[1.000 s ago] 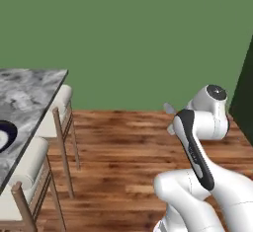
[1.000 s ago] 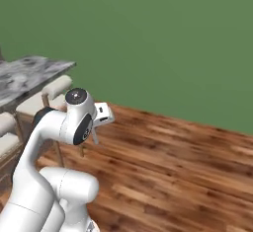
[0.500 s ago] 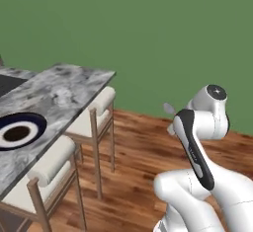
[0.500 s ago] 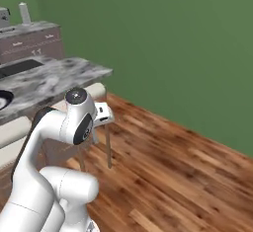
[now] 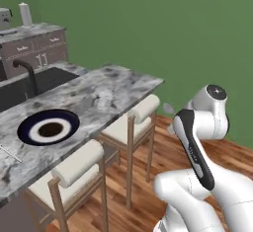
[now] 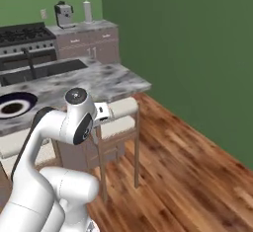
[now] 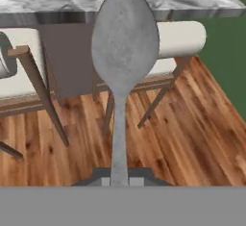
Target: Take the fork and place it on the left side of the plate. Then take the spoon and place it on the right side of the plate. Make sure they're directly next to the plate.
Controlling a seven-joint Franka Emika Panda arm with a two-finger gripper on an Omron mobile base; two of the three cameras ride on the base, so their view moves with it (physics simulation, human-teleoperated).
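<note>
In the hand view my gripper [image 7: 119, 181] is shut on the handle of the spoon [image 7: 125, 42], a grey metal spoon whose bowl points up toward the counter edge. From the left base view the spoon's bowl [image 5: 168, 108] peeks out behind my wrist, level with the stool tops and well short of the counter. The plate [image 5: 69, 119], dark-rimmed with a white ring and brown centre, lies on the marble counter [image 5: 113, 90]; the right base view has the plate [image 6: 28, 97] at far left. A thin silvery fork [image 5: 10, 153] lies on the counter close to the plate, at the picture's left edge.
Two wooden stools with cream cushions [image 5: 79, 163] [image 5: 141, 110] stand against the counter, between me and the plate. Behind the plate are a sink with a black faucet [image 5: 30, 75], a stove [image 6: 20, 33] and a coffee machine [image 6: 64, 15]. A green wall and wood floor [image 6: 188, 176] lie to the right.
Both base views have swung round with the base, bringing the counter, plate and kitchen into fuller view. The gripper stays shut on the spoon.
</note>
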